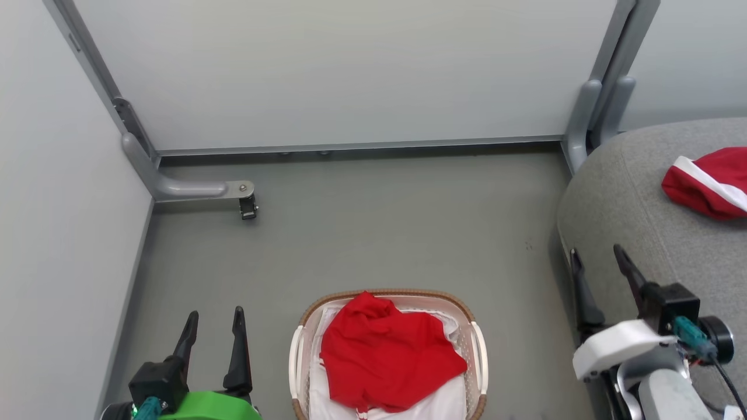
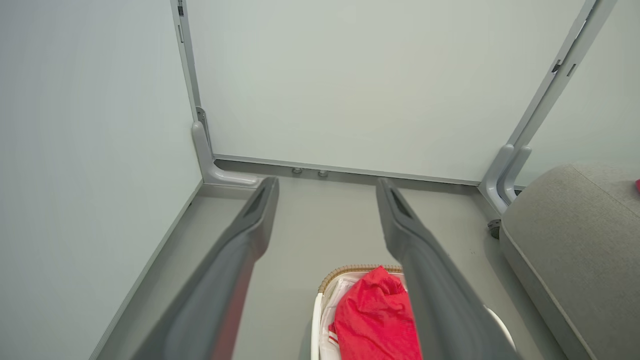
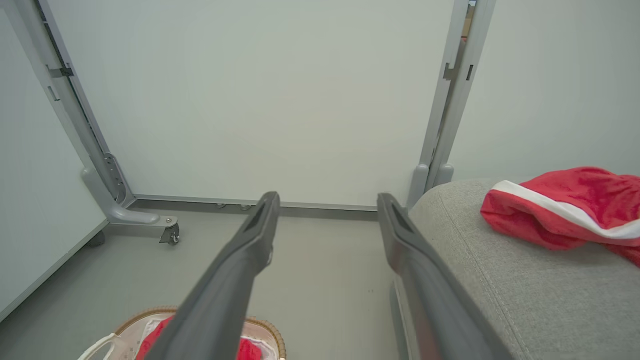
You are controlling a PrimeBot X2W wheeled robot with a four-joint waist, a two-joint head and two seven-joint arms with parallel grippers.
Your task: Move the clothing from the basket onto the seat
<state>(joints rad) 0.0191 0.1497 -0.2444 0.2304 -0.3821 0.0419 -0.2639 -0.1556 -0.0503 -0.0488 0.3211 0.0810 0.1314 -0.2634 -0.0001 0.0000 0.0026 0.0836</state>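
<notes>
One red garment (image 1: 388, 353) lies bunched in the white basket (image 1: 480, 350) at the bottom centre of the head view, over the white liner. It appears as the red garment (image 2: 375, 320) in the left wrist view, too. A second red garment with a white stripe (image 1: 709, 182) rests on the grey seat (image 1: 624, 198) at the right, and the right wrist view catches that striped garment (image 3: 565, 207) as well. My left gripper (image 1: 214, 321) stands open to the left of the basket, holding nothing. My right gripper (image 1: 595, 256) is open at the seat's left edge, also holding nothing.
Pale partition panels (image 1: 350, 70) close off the back and left. A grey panel foot with a small caster (image 1: 248, 207) juts onto the floor at the left. Another grey post (image 1: 583, 122) stands beside the seat's back corner. Grey floor (image 1: 397, 221) stretches between basket and panels.
</notes>
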